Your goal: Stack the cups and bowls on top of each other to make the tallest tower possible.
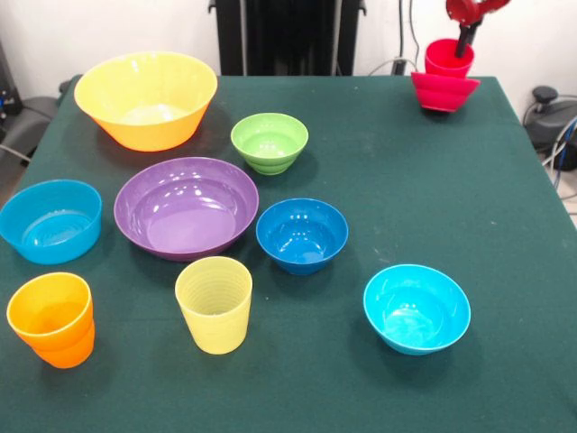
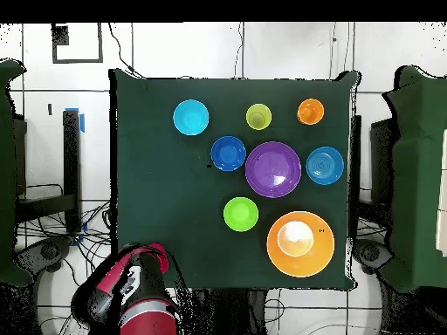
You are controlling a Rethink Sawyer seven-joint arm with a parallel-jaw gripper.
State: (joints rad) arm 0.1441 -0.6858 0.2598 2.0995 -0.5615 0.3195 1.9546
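Note:
The tower is a red cup (image 1: 448, 59) nested in a small red bowl (image 1: 444, 90) at the table's far right corner in the front view. My gripper (image 1: 465, 41) comes down from above and reaches into the red cup. In the overhead view my arm (image 2: 140, 288) hides the tower. The other pieces stand apart on the table: large yellow-orange bowl (image 1: 144, 99), purple bowl (image 1: 186, 207), lime green bowl (image 1: 269, 142), dark blue bowl (image 1: 302, 234), cyan bowl (image 1: 416, 308), light blue bowl (image 1: 50, 220), orange cup (image 1: 51, 319) and pale yellow cup (image 1: 215, 303).
The table (image 1: 406, 180) has a dark green cloth. The robot's black pedestal (image 1: 284, 36) stands behind its far edge. Cables and dark equipment lie beyond the table's sides.

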